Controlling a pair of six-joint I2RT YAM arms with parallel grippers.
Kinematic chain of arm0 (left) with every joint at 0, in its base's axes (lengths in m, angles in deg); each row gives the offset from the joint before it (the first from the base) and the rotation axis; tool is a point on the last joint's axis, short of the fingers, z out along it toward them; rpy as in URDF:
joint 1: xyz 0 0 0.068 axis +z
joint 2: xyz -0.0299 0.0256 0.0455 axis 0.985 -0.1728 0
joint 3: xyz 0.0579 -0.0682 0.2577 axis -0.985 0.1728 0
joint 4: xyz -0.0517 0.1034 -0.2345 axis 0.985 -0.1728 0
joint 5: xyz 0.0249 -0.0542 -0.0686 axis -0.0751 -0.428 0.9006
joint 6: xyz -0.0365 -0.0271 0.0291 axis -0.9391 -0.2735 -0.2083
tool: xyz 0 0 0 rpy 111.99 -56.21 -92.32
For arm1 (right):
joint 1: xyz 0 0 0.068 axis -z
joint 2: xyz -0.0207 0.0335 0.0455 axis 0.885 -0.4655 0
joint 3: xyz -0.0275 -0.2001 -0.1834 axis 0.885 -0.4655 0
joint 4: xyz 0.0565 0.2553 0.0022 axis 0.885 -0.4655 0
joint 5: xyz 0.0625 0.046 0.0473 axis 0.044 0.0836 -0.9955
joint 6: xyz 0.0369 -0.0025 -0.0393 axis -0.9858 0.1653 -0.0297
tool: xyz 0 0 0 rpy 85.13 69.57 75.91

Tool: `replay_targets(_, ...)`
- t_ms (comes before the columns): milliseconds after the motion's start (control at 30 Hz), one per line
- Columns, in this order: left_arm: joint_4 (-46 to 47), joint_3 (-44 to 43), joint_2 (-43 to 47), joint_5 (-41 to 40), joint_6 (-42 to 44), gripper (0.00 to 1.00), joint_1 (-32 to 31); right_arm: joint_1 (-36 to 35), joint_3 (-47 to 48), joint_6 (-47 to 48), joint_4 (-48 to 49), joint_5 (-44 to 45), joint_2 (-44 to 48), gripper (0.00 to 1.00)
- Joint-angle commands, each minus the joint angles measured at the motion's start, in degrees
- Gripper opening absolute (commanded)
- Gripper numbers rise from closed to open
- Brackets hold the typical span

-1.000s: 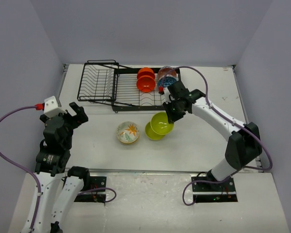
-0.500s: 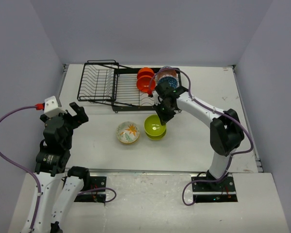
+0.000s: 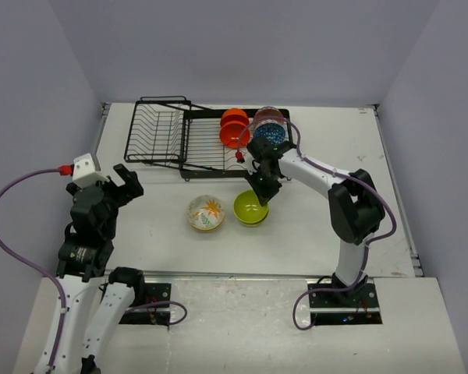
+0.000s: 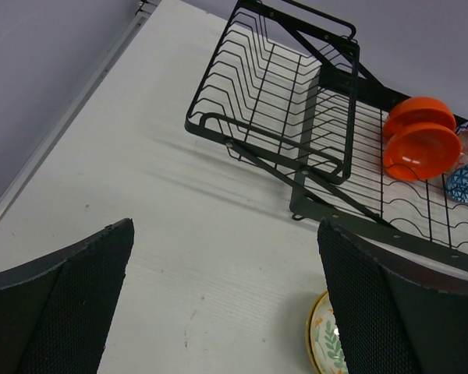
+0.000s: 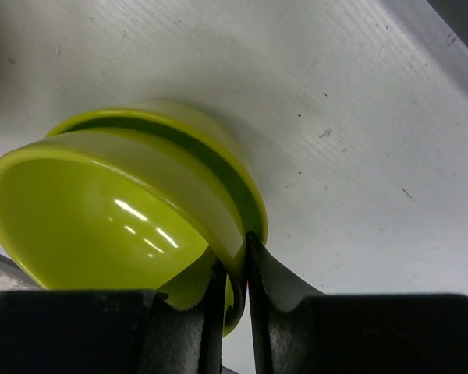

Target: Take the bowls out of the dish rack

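White worktop (image 3: 335, 226) lies under both my arms. My right arm reaches forward, wrist bent down, its hand (image 3: 259, 195) pinched narrow on the rim of the lime green bowl (image 3: 249, 209), just beside the floral bowls (image 3: 206, 213). Orange bowls (image 3: 234, 128) and the blue speckled bowl (image 3: 269, 128) stand in the dish rack (image 3: 164, 132). My left hand (image 3: 123, 183) hovers at the near left, spread wide and holding nothing.

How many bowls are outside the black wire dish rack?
4. Two stacked cream floral bowls on the table; beside them, an upper lime green bowl, pinched by the right gripper, nests in a lower lime green bowl. None seem hidden.
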Motion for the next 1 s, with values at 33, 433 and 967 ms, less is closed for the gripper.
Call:
replay_targets(33,1.67,0.14,-0.43,0.85,0.88,1.00,-0.08,0.20,0.61,1.70,1.39,-2.20,-0.94,0.18)
replay_targets(433,1.67,0.23,-0.69,1.20,0.88,1.00,-0.08,0.11,-0.89,1.27,2.27,-2.73,2.57,0.31)
replay_targets(967,1.85,0.31,-0.78,1.82,1.05,1.00,-0.08,0.11,-1.42,0.91,2.45,2.54,6.97,0.48)
